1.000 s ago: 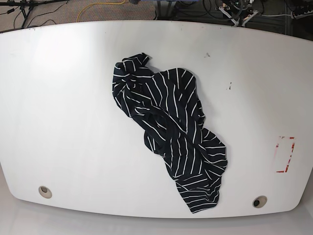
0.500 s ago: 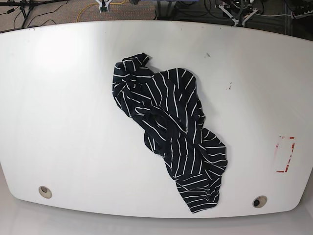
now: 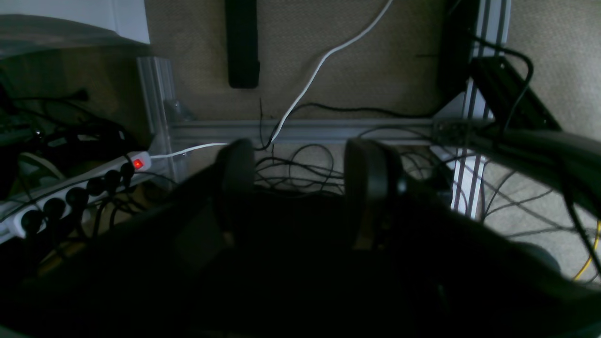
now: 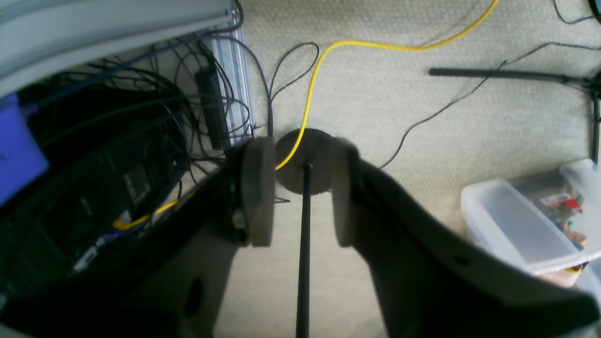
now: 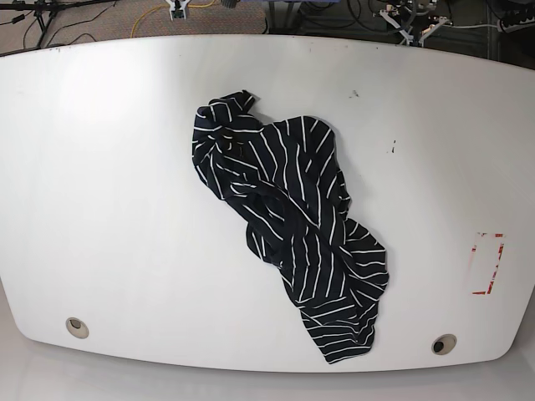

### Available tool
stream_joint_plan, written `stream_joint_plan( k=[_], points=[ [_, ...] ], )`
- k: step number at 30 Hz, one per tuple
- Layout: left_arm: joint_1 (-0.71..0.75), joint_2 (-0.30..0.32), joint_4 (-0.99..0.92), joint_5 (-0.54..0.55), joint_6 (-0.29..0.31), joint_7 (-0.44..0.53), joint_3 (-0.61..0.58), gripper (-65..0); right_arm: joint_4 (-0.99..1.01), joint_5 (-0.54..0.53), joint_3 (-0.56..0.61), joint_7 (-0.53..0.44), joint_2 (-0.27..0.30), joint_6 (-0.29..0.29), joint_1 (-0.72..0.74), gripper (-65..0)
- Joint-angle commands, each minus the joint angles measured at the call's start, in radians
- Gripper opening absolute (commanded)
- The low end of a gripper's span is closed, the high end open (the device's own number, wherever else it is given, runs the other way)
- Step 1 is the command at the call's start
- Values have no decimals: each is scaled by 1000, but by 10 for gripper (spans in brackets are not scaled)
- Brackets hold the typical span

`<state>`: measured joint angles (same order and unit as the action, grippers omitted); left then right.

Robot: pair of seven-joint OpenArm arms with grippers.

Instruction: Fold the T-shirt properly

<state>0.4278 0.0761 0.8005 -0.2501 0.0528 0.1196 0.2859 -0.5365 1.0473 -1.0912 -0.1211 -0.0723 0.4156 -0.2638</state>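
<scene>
T-shirt first: we see it lying crumpled in a long diagonal heap on the white table, running from a bunched knot near the table's middle-far part down to a wider mass that reaches the near edge, just beside the right-hand cable hole in the base view. No sleeve, collar or hem can be told apart in the twist of striped cloth. We judge that folding has not begun; the step in hand is the very first one, bringing the arms in over the table. Neither arm shows over the tabletop in the base view. Our left gripper looks down at floor cables and a power strip, its jaws standing apart with nothing between them. Our right gripper hangs over carpet near a yellow cable and a clear plastic box, jaws likewise parted and holding nothing. Next, we reckon, both arms must reach the heap, pick out two edges of the cloth, and pull it open flat before any fold is tried; the tight twist may resist spreading.
</scene>
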Motion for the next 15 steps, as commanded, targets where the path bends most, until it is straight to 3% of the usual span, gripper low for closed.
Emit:
stream_joint_plan(
  k=[1, 15],
  points=[
    [32, 4, 18, 4, -3, 2, 2, -361, -6, 6, -2, 5, 1, -1, -15, -461],
    [135, -15, 50, 7, -1, 5, 2, -362, -6, 6, 0, 5, 1, -1, -16, -461]
  ],
)
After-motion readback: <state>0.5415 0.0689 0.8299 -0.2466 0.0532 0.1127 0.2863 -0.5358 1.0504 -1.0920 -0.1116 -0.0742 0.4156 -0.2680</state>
